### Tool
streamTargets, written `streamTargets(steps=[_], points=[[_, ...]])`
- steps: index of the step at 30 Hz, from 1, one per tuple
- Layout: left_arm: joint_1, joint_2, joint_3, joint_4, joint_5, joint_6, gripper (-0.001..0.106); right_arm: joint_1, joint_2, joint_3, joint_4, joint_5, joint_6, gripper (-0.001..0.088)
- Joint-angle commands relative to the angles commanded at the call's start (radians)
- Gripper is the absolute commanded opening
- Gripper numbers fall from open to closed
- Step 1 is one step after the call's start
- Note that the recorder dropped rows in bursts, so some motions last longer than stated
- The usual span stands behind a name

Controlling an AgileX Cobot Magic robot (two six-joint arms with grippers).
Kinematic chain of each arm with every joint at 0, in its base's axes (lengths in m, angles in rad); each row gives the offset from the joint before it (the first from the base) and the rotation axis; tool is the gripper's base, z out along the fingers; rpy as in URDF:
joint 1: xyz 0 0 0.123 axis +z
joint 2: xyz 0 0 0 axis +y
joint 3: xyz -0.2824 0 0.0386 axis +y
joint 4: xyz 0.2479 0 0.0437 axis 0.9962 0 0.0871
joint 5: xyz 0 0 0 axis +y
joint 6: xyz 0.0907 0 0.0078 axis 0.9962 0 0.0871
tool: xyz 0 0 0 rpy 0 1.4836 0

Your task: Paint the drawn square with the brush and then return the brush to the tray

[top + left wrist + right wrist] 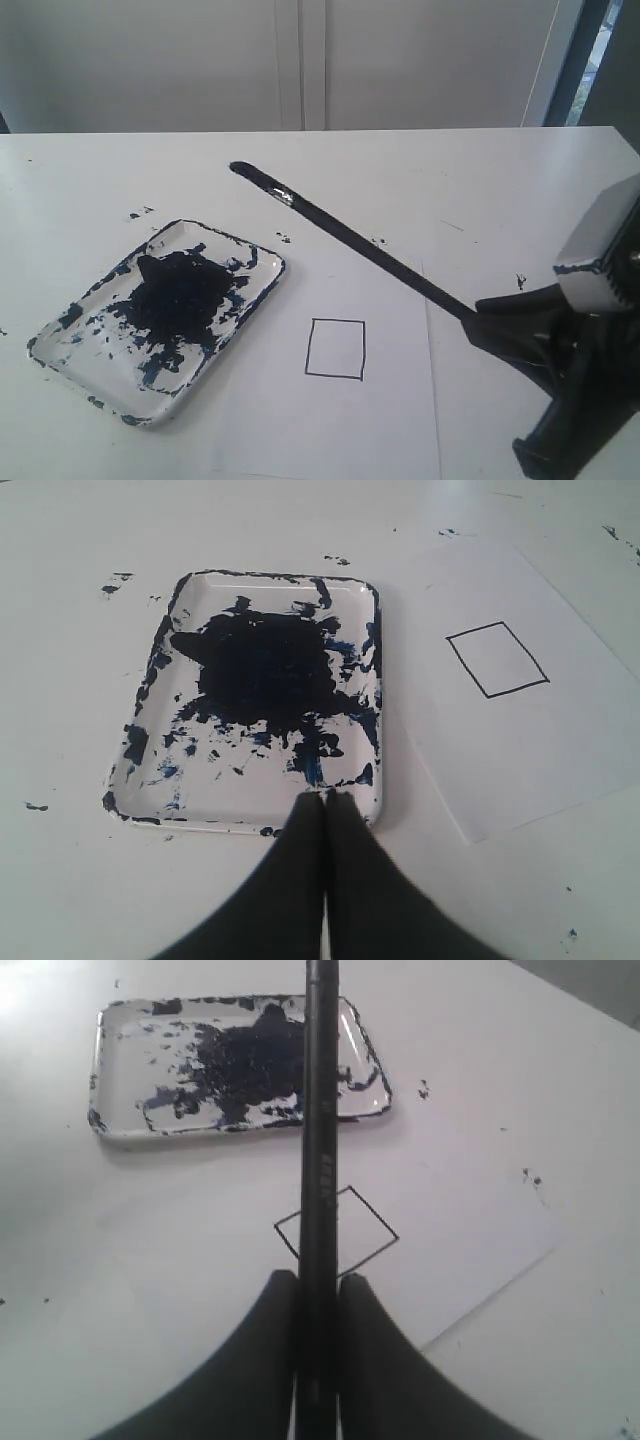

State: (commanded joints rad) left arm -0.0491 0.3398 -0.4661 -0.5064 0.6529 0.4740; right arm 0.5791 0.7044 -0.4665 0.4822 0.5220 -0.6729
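My right gripper (478, 322) (318, 1278) is shut on the handle of the brush (350, 240) (320, 1110). The long black handle slants up and left above the table, its tip (243, 170) far from the paper. The drawn square (335, 348) (497, 659) (375, 1228) has a thin black outline and a white inside. It lies on the white paper sheet (340, 420), right of the tray (68, 350) (150, 780) (112, 1120), which is smeared with dark blue-black paint. My left gripper (325, 798) is shut with nothing in it, near the tray's edge; the exterior view does not show it.
Small dark paint specks (140, 213) dot the white table around the tray and beyond the paper (521, 281). A white wall and a dark window frame (570, 60) stand behind the table's far edge.
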Motion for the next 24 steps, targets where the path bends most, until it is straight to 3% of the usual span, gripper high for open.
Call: streamTargets(steps=[3,8,14,24], points=[[0.000,0.000,0.000,0.000,0.000,0.000,0.000,0.000,-0.020,-0.002,-0.113,0.115,0.105,0.0000],[0.000,0.000,0.000,0.000,0.000,0.000,0.000,0.000,-0.061,-0.011,-0.156,0.243,0.132,0.0000],[0.000,0.000,0.000,0.000,0.000,0.000,0.000,0.000,-0.083,-0.090,-0.343,0.406,0.238,0.0000],[0.000,0.000,0.000,0.000,0.000,0.000,0.000,0.000,-0.042,-0.140,-0.415,0.456,0.238,0.0000]])
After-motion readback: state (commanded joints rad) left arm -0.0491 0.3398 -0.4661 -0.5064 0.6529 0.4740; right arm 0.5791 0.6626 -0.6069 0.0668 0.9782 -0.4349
